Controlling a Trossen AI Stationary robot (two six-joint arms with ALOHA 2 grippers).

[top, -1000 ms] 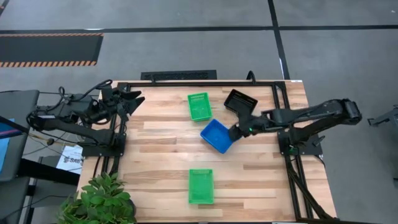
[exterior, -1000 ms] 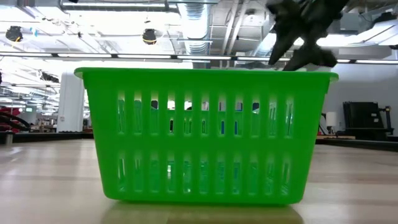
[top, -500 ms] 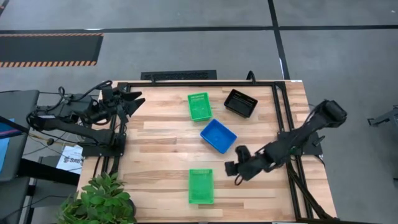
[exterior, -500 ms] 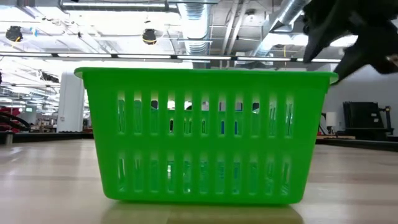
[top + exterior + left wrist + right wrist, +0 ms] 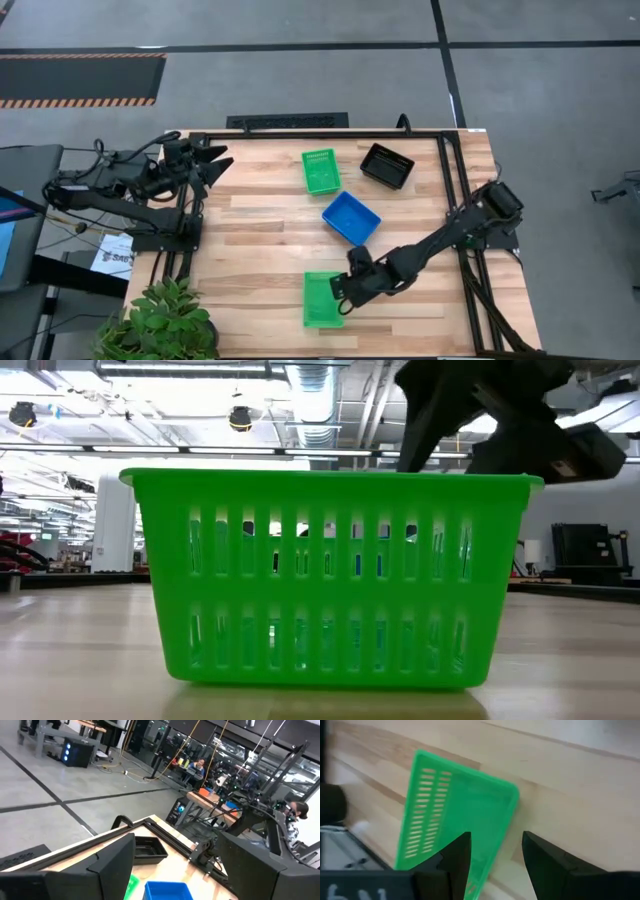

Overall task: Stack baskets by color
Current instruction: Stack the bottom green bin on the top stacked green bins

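Green is the basket the right end effector has come to now. A moment ago it was up by the blue basket in the middle of the tabletop. It has swung down to the near green basket and sits at that basket's right rim. Its fingers are spread apart, and the wrist view shows the basket's edge lined up between them. It holds nothing. I think it means to grab this green basket, though I cannot tell if a finger touches the rim yet.

None of the baskets has moved. The far green basket lies well away, next to the black basket. No stack has grown.

The left end effector waits wide open and empty at the far left edge.
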